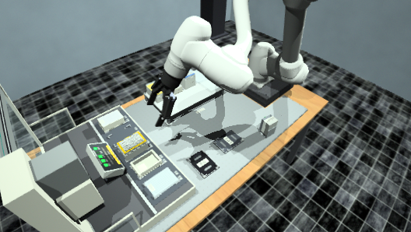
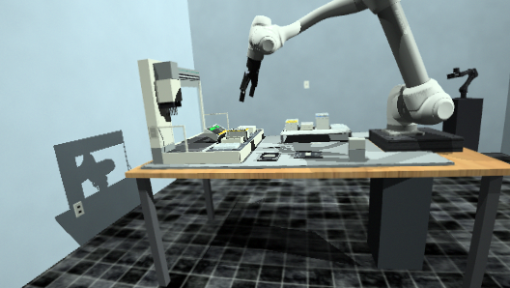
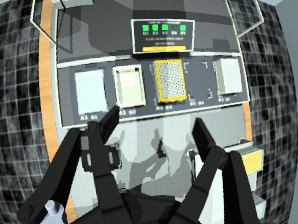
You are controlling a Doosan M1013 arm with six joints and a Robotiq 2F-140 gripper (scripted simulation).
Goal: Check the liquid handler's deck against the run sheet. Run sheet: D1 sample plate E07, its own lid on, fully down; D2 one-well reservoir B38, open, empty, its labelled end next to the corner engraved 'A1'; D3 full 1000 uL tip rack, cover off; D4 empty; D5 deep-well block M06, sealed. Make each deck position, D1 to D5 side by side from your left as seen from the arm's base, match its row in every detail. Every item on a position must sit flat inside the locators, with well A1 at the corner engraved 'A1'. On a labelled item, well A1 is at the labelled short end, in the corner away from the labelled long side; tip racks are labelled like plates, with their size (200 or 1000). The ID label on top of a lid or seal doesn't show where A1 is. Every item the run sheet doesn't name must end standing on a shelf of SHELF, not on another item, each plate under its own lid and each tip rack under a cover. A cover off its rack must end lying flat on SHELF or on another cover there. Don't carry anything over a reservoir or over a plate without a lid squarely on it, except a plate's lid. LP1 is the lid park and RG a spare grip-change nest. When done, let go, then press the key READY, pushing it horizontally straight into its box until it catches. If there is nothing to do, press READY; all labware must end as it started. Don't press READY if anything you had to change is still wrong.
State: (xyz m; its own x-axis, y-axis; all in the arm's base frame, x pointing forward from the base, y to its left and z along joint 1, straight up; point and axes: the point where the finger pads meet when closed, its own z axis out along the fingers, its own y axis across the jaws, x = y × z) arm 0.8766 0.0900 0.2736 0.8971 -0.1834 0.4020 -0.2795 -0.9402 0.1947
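My gripper (image 1: 154, 114) (image 2: 246, 98) (image 3: 156, 120) is open and empty. It hangs high above the grey mat, between the deck and the shelf. On the liquid handler's deck, in the wrist view from left to right, stand a lidded plate (image 3: 89, 91) (image 1: 161, 183), an open white reservoir (image 3: 129, 86) (image 1: 147, 163), a yellow-rimmed tip rack (image 3: 169, 79) (image 1: 132, 141) with no cover, a bare position, and a pale block (image 3: 229, 75) (image 1: 110, 120). Labels are too small to read.
The shelf (image 1: 194, 102) (image 2: 316, 133) behind the gripper holds three items, one of them yellow-topped (image 1: 152, 89). Two black nests (image 1: 227, 141) (image 1: 202, 163) lie on the mat. A small key box (image 1: 268, 125) (image 2: 357, 147) stands near the arm's base. A panel with green lights (image 1: 103, 157) (image 3: 162, 32) sits behind the deck.
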